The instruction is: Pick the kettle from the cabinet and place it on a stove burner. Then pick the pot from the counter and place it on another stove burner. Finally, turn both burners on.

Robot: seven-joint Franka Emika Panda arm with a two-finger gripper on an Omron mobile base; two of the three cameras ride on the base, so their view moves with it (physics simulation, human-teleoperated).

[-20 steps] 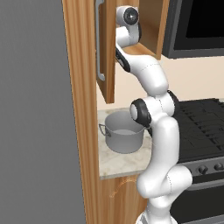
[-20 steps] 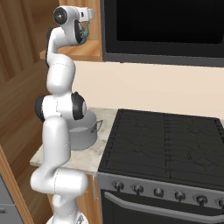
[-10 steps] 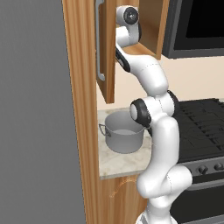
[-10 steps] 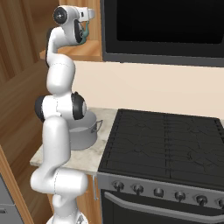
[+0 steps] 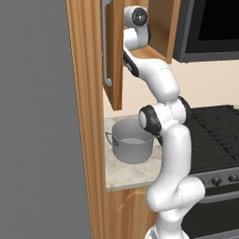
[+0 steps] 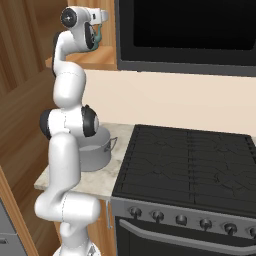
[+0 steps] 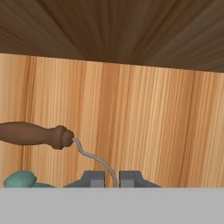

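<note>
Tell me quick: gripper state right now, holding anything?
Gripper: shut on the kettle, fingers pinching its thin wire handle inside the cabinet.

Pale marble counter (image 5: 128, 175) beside black cooktop (image 6: 200, 170), grey pot (image 5: 131, 144) standing on it

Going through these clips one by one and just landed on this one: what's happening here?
The white arm is reaching up into the open wall cabinet. In the hand view its gripper is shut on the thin wire handle of the teal kettle, whose body sits low at the left; the kettle is inside the cabinet, not yet brought out. The grey pot waits on the counter beside the cooktop. The stove burners are bare, so neither vessel has been placed.
</note>
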